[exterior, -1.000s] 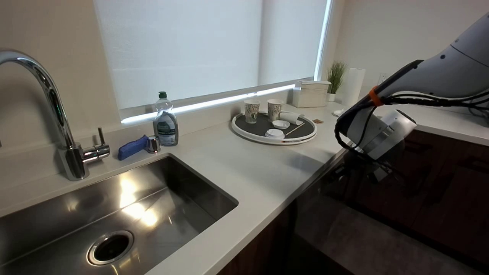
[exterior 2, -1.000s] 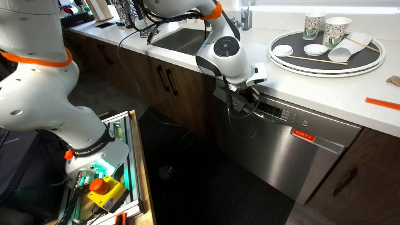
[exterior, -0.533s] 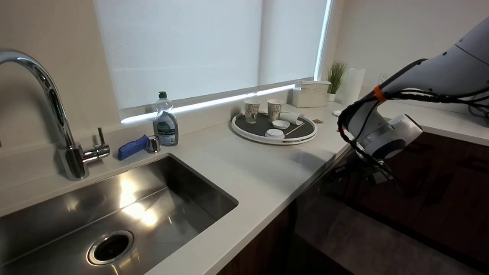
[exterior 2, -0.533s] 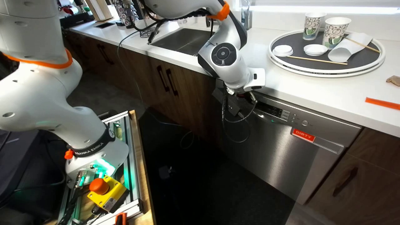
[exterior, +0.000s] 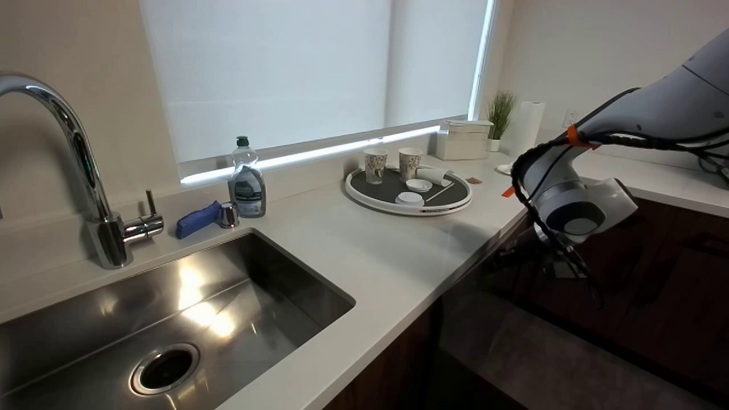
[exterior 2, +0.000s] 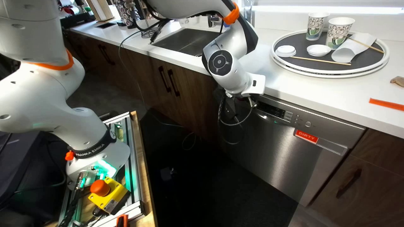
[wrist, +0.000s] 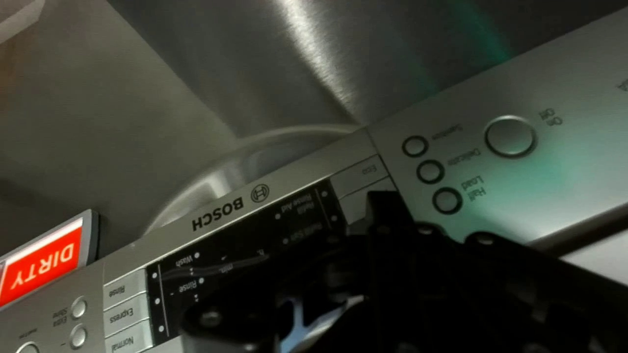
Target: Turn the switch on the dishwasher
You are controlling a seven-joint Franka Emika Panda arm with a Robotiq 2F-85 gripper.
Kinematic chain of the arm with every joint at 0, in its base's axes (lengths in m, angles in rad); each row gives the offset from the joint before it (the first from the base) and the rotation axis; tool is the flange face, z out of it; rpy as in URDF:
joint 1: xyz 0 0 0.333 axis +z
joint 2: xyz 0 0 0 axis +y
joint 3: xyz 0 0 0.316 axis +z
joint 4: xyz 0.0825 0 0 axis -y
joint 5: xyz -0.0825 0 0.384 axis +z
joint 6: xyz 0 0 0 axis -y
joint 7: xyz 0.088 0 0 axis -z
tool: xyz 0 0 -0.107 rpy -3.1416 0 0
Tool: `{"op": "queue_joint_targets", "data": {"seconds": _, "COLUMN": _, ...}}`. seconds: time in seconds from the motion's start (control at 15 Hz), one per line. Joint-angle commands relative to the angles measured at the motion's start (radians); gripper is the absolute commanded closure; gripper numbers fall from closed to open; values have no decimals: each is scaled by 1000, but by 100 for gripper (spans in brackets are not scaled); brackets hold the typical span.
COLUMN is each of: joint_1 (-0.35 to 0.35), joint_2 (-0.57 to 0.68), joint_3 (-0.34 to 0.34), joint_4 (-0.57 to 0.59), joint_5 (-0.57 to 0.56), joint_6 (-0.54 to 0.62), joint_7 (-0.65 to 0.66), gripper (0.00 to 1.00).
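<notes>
Already shut, the gripper (wrist: 386, 206) should squarely press the dishwasher's (exterior 2: 281, 154) On/Off button (wrist: 511, 137), wrist view's upper right.

One dishwasher (exterior 2: 284, 151), two patterned cups (exterior 2: 339, 34)

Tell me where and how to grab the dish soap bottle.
By the neck, just under the green cap, coming down from above, I'd say. The bottle stands upright, its neck is slimmer than the rest, and lower down a metal fitting crowds one side, with the wall behind.
</notes>
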Motion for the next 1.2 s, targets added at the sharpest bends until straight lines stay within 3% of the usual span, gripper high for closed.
{"op": "queue_joint_targets", "data": {"seconds": 0.0, "joint_1": -10, "joint_2": 27, "joint_3": -1, "joint_4": 104, "joint_5": 173, "joint_6": -34, "joint_7": -160, "gripper": 100}}
{"op": "queue_joint_targets", "data": {"seconds": 0.27, "joint_1": 6, "joint_2": 15, "joint_3": -42, "joint_4": 111, "joint_5": 330, "joint_6": -72, "joint_7": -306, "gripper": 100}}
{"op": "queue_joint_targets", "data": {"seconds": 0.47, "joint_1": 7, "joint_2": 24, "joint_3": -54, "joint_4": 99, "joint_5": 383, "joint_6": -114, "joint_7": -374, "gripper": 100}}
{"op": "queue_joint_targets", "data": {"seconds": 1.13, "joint_1": -3, "joint_2": 26, "joint_3": -51, "joint_4": 74, "joint_5": 399, "joint_6": -159, "joint_7": -384, "gripper": 100}}
